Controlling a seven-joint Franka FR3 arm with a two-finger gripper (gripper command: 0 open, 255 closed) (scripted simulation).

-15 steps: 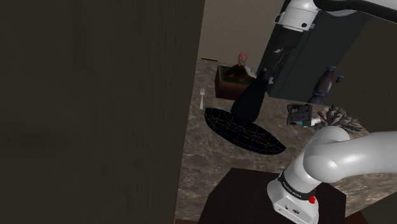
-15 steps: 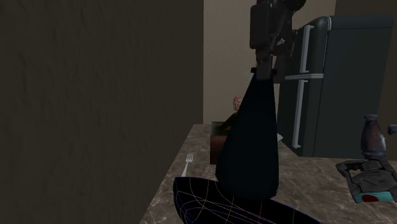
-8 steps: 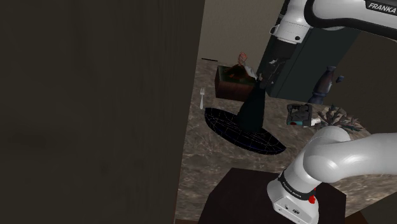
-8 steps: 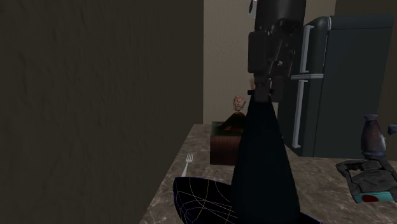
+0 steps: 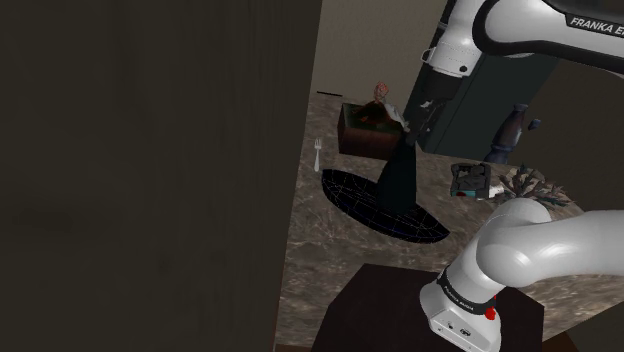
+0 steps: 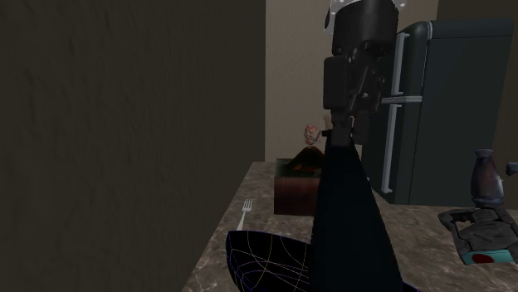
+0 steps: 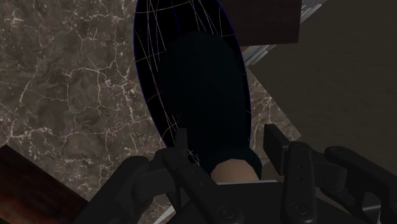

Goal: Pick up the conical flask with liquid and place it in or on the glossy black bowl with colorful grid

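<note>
Flask [image 5: 398, 176] now is upright where a second ago it swung tilted, its neck between the open fingers, base just over or on the bowl [image 5: 345, 193], so you look to have released it.

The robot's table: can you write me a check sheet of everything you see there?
Surface: brown marbled counter, white veins.
Job's things: dark conical flask upright above the black bowl with coloured grid lines; contact unclear.
Clutter: fork, brown box, dark vase, blue-grey gadget, spiky item.
Grippers: gripper open around the flask's neck.
Cables: nothing seen.
Surroundings: dark fridge, dark wall panel, dark stand.
</note>
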